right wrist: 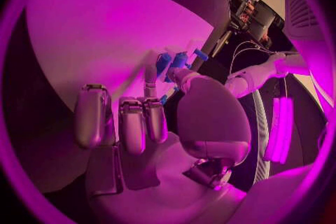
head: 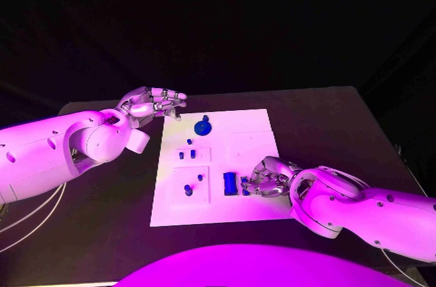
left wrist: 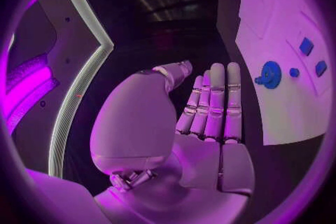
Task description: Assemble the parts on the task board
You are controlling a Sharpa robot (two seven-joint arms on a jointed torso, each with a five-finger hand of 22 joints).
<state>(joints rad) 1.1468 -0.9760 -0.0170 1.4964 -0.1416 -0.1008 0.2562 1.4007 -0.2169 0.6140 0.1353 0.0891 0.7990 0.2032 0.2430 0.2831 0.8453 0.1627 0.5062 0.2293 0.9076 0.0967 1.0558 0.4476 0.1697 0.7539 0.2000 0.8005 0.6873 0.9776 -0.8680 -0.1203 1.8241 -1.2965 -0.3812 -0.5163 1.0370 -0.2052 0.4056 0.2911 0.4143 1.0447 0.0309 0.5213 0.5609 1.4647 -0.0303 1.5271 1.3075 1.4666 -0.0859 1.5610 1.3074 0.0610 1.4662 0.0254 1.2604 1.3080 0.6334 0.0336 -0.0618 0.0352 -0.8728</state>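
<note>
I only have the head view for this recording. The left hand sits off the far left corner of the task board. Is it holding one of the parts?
Observer: No. In the left wrist view the left hand has a bare palm and its fingers lie straight, side by side, holding nothing.
Operator: And the right hand at the board's near right edge, is it on a part?
Observer: In the right wrist view the right hand has its thumb tip right at a small cluster of blue parts. I cannot tell whether one is pinched.
Operator: Is anything near the left hand?
Observer: The round blue part stands on the task board, apart from the fingers.
</note>
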